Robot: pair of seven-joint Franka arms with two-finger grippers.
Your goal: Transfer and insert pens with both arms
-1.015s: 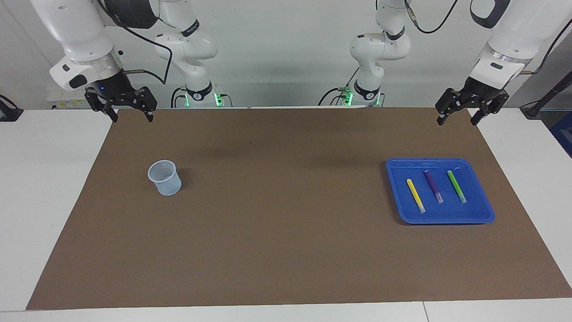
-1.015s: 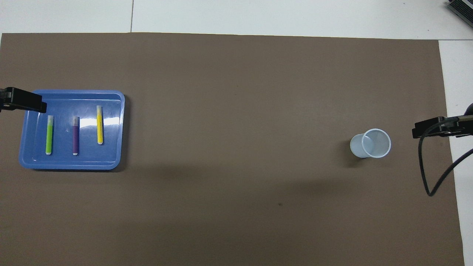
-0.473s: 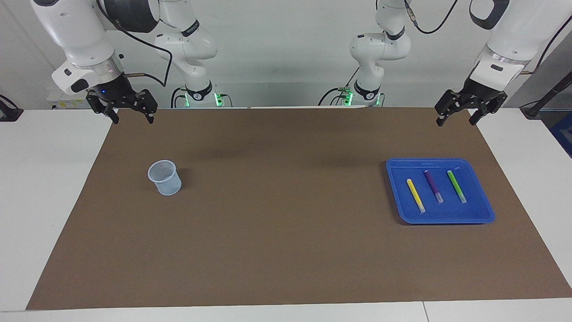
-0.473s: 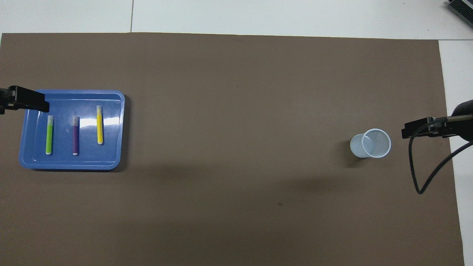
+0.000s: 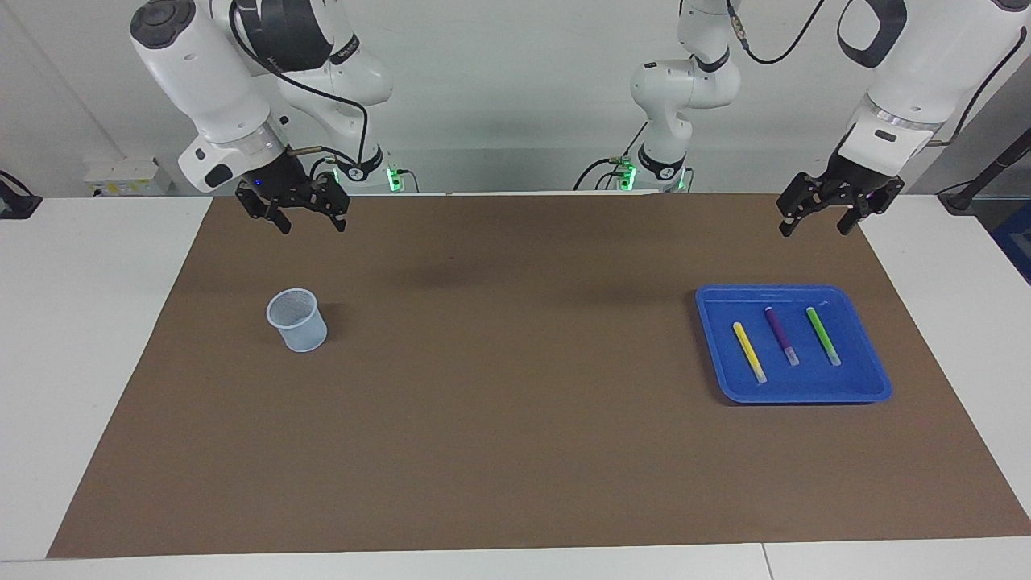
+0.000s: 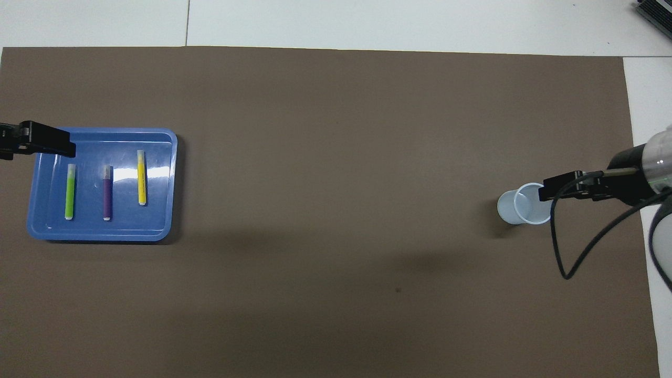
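Observation:
Three pens lie side by side in a blue tray [image 5: 874,379] at the left arm's end of the mat: yellow [image 5: 749,352], purple [image 5: 781,336] and green [image 5: 823,336]. The overhead view shows the tray [image 6: 157,231] with the green [image 6: 69,191], purple [image 6: 107,192] and yellow [image 6: 141,177] pens. My left gripper [image 5: 813,229] is open and empty, in the air; from overhead, my left gripper [image 6: 55,147] is over the tray's corner. My right gripper [image 5: 312,227] is open and empty, in the air above a pale cup [image 5: 297,321]; from overhead, my right gripper [image 6: 551,188] overlaps the cup's rim [image 6: 517,210].
A brown mat [image 5: 515,419] covers most of the white table [image 5: 97,322]. Two smaller white arms with green-lit bases [image 5: 358,169] [image 5: 660,165] stand at the robots' edge. A black cable [image 6: 564,262] hangs from my right wrist.
My right gripper has moved inward from the mat's end to above the cup. My left gripper has shifted slightly toward the tray. Pens, tray and cup have not moved.

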